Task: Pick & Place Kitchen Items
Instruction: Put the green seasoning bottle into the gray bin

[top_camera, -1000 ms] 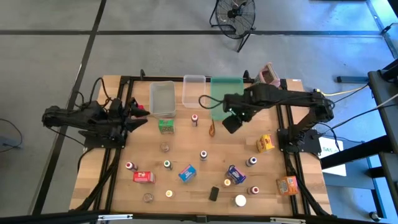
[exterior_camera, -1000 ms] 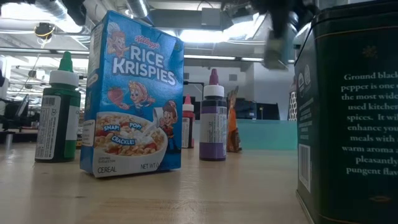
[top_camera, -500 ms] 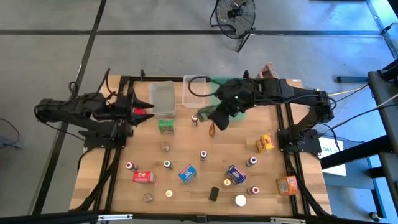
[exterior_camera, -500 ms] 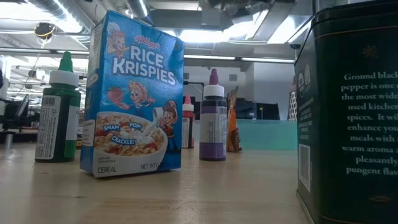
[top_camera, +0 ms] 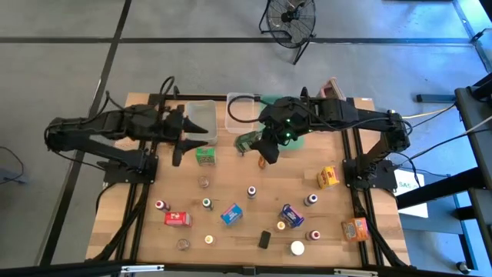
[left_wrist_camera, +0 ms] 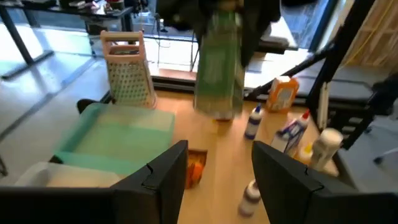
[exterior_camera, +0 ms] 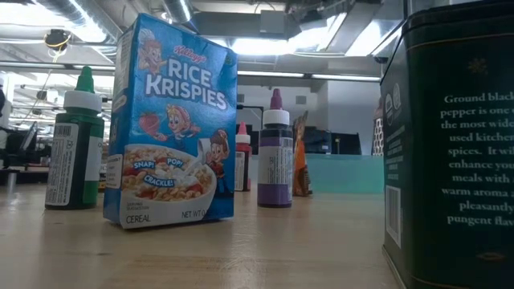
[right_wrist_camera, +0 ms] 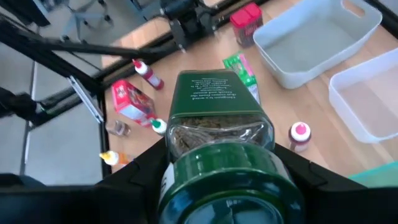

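Two claws working: we are watching the right gripper pinching a green herb jar aloft near the bins. Left gripper hanging spread, empty. Jar seeming rigid, light, smooth; we are favouring flat sides below the cap.

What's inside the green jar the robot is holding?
The right gripper holds the green jar. Through its clear upper part shows something dry, brownish and flaky. The green label covers the lower part, so what lies there cannot be seen.
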Controlling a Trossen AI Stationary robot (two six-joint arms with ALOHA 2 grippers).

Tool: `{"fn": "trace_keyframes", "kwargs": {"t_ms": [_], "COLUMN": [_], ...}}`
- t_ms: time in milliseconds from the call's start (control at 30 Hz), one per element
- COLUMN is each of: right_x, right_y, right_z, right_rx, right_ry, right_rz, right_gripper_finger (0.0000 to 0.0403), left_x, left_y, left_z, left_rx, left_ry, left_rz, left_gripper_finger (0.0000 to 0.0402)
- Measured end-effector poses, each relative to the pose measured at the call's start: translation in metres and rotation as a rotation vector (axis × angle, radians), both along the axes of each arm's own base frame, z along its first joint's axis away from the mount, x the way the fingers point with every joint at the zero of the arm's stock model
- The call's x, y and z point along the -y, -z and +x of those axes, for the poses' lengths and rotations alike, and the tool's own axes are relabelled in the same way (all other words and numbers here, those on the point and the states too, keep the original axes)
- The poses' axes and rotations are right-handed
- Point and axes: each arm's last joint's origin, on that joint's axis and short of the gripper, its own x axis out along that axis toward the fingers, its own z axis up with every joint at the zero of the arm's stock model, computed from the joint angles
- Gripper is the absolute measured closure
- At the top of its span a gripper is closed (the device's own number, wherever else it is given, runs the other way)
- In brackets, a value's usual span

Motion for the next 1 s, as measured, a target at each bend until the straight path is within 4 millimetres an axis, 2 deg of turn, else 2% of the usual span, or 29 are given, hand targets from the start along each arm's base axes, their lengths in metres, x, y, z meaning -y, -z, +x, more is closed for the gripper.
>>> {"fn": "trace_keyframes", "kwargs": {"t_ms": [133,233,433,567,767,1000], "right_x": [-0.001,-0.003,-0.010,-0.016,-0.019,-0.022], "right_y": [0.004,0.008,0.012,0.014,0.015,0.015], "right_z": [0.005,0.011,0.015,0.016,0.016,0.016], "right_rx": [-0.008,0.000,-0.008,-0.008,-0.020,-0.020], "right_ry": [-0.036,-0.063,-0.120,-0.124,-0.125,-0.129], "right_rz": [-0.005,-0.026,-0.066,-0.091,-0.098,-0.089], "right_gripper_finger": [0.0203,0.0202,0.0202,0.0202,0.0202,0.0202], "left_x": [-0.006,-0.011,-0.022,-0.025,-0.026,-0.025], "left_y": [-0.015,-0.018,-0.011,-0.002,0.004,0.003], "left_z": [0.016,0.031,0.068,0.086,0.101,0.103], "left_rx": [-0.048,-0.104,-0.174,-0.222,-0.216,-0.191], "left_ry": [0.012,0.058,0.108,0.154,0.225,0.289], "left_rz": [-0.044,-0.049,-0.132,-0.162,-0.125,-0.037], "left_gripper_finger": [0.0229,0.0229,0.0229,0.0229,0.0229,0.0229]}}
